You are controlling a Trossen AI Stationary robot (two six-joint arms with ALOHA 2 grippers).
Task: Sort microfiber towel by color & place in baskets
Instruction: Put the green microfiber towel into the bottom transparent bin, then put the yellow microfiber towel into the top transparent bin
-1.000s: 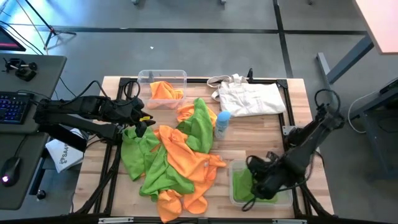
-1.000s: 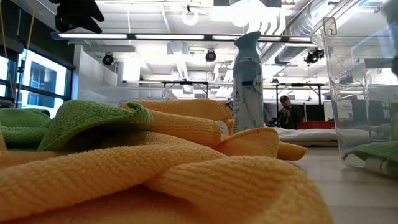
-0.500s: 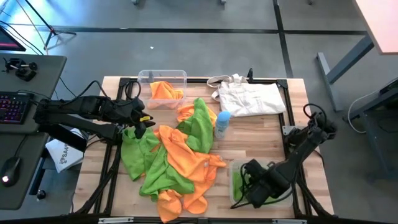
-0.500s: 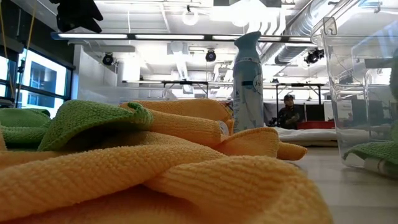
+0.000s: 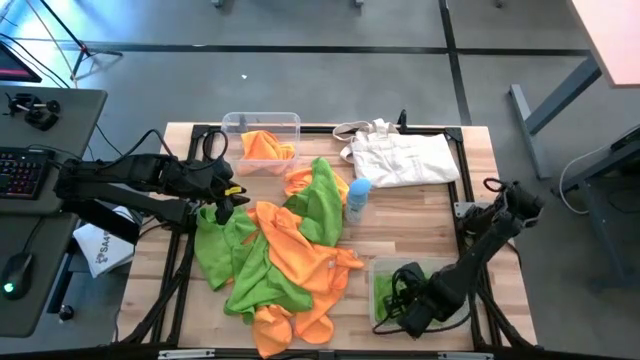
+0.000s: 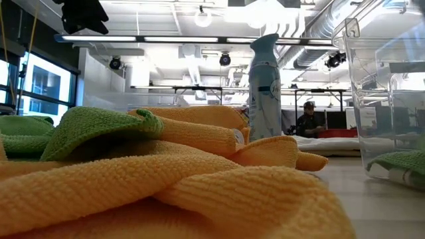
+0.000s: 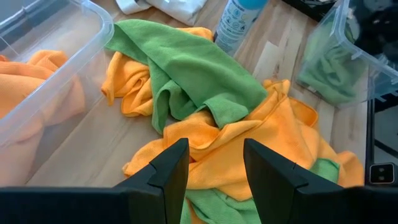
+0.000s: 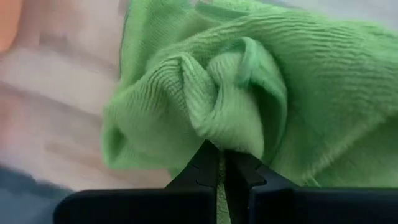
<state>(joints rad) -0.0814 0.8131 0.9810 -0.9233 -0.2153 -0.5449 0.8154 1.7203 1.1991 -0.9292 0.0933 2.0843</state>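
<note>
A heap of orange and green microfiber towels [image 5: 285,250] lies on the table's middle; it fills the low view [image 6: 166,179]. The far basket [image 5: 228,124] holds orange towels. The near-right basket [image 5: 372,268] holds green towels [image 5: 384,290]. My right gripper [image 5: 402,302] is down inside that basket, shut on a green towel [image 8: 249,81]. My left gripper [image 5: 228,196] hovers open above the heap's left edge, its fingers [image 7: 169,167] over orange cloth [image 7: 224,143], touching nothing. My right gripper pinches a bunched fold of the green towel [image 8: 231,138] between its two fingers, several layers gathered together. The fingers point almost straight down. The towel rests crumpled in the near-right basket, slack, not hanging.
A light-blue bottle [image 5: 357,198] stands upright at the heap's right edge, also in the low view [image 6: 263,86]. A white tote bag [image 5: 405,158] lies at the far right. Bare wood shows between the bottle and the near-right basket. A person sits far behind the table [image 6: 307,119].
My right gripper has moved toward the table's near edge and lower into the near-right basket, with the green towel between its fingers. The left arm and the heap have kept still.
</note>
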